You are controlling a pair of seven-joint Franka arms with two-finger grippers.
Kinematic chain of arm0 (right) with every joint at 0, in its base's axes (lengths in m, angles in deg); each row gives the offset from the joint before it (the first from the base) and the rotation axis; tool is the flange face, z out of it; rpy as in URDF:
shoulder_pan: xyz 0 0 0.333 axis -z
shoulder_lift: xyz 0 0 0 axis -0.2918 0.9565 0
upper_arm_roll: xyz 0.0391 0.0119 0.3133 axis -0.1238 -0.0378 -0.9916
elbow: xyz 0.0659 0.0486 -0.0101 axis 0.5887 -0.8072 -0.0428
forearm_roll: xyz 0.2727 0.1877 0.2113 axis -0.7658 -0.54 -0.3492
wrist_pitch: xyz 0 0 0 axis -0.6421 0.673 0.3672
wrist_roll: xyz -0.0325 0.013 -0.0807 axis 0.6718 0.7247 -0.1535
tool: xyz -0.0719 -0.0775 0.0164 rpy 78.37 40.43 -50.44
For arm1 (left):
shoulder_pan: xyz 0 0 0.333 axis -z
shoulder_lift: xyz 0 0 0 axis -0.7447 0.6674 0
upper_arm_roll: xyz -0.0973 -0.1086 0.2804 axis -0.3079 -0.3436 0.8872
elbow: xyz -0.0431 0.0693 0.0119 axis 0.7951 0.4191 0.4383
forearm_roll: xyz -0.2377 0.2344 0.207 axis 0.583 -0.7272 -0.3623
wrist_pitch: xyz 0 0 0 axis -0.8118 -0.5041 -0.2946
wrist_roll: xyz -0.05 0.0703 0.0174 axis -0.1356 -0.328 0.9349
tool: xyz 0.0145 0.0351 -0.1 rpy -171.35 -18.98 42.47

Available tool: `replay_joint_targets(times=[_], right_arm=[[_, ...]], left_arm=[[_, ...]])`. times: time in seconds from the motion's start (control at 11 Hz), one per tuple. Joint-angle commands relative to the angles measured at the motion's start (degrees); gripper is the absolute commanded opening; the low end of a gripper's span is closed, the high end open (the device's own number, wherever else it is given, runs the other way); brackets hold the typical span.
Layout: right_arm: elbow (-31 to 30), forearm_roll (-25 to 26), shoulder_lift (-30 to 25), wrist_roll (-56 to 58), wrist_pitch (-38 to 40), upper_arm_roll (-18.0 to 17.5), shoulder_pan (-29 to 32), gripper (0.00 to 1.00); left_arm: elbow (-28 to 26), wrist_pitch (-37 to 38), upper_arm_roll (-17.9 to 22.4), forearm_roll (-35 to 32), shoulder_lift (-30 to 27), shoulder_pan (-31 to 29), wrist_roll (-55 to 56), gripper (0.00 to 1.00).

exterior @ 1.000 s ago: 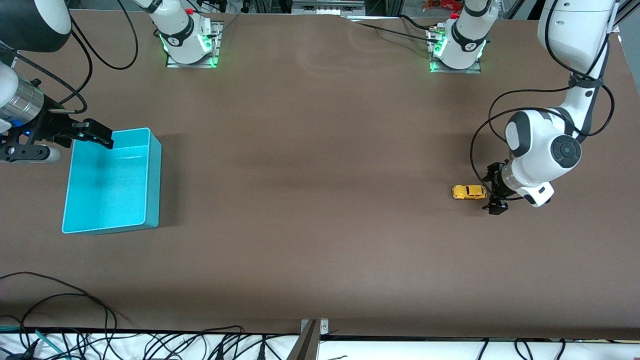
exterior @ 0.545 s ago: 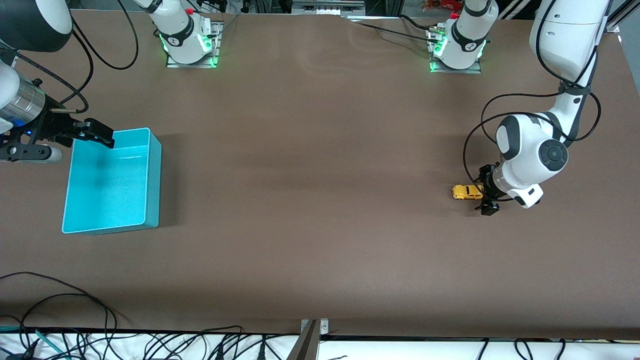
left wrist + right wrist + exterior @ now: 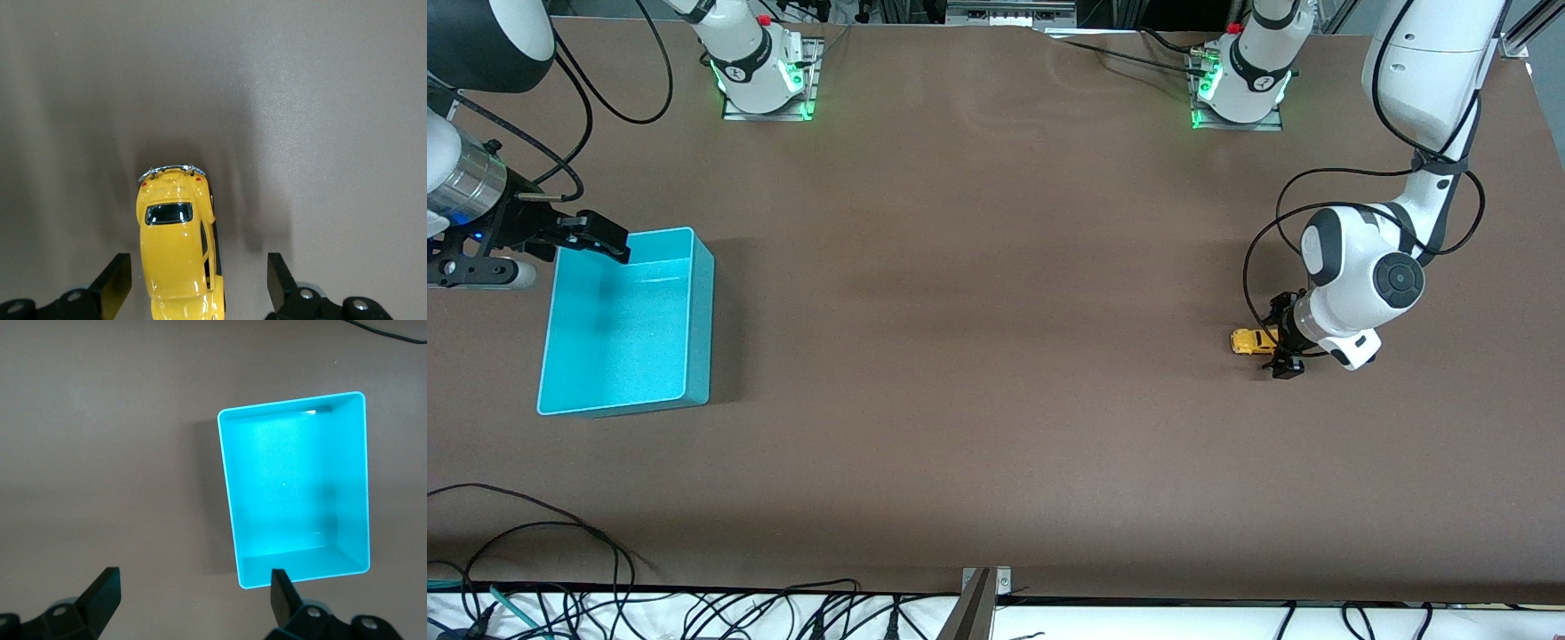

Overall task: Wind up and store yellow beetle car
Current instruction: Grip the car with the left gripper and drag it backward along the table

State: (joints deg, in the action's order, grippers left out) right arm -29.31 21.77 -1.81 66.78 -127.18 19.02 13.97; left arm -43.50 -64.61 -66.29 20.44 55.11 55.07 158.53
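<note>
Left gripper (image 3: 200,283): down at the table top, fingers apart, one on each side of the toy, neither touching it as far as I can see.
Yellow beetle car (image 3: 179,247): on the table between those fingers, nose in toward the hand, chrome bumper pointing away; it sits closer to one finger (image 3: 115,283) than to the other.
Table (image 3: 996,356): bare brown top around the car.
Right gripper (image 3: 193,597): waiting in the air by the bin at the right arm's end, fingers wide apart, holding nothing.
Teal bin (image 3: 701,293): nothing in it; well apart from the car.
Risk, off-centre grip: the nearer finger would likely meet the body first and shove or twist the car before the other one lands.
Risk, slip: the rounded glossy shell could squirt out of a pinch, and free wheels could let it roll away.
Risk, wind-up: too light a hold and the wheels may skid instead of turning.
Writing: none I can read on car, bin or fingers.
</note>
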Motion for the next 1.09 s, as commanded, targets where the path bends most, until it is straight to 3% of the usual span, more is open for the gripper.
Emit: replay_joint_targets(times=[0.0, 0.18, 0.27, 0.55, 1.0], right_arm=[[1.4, -0.4, 0.4, 0.4, 1.3, -0.1, 0.3, 1.00], [1.4, -0.4, 0.4, 0.2, 1.3, -0.1, 0.3, 1.00], [1.4, -0.4, 0.4, 0.2, 1.3, -0.1, 0.3, 1.00], [1.4, -0.4, 0.4, 0.1, 1.3, -0.2, 0.1, 1.00], [1.4, -0.4, 0.4, 0.2, 1.3, -0.1, 0.1, 1.00]], left_arm=[[-0.4, 0.6, 0.3, 1.9, -0.6, 0.5, 0.2, 0.50], [-0.3, 1.5, 0.3, 1.9, -0.6, 0.5, -0.6, 0.10], [-0.2, 2.0, 0.3, 1.8, -0.7, 0.5, -0.9, 0.00], [1.3, 2.3, -0.1, 1.8, -0.8, 0.7, -0.2, 0.00], [4.3, 2.2, -5.5, 1.8, 0.2, 2.0, 10.2, 0.00]])
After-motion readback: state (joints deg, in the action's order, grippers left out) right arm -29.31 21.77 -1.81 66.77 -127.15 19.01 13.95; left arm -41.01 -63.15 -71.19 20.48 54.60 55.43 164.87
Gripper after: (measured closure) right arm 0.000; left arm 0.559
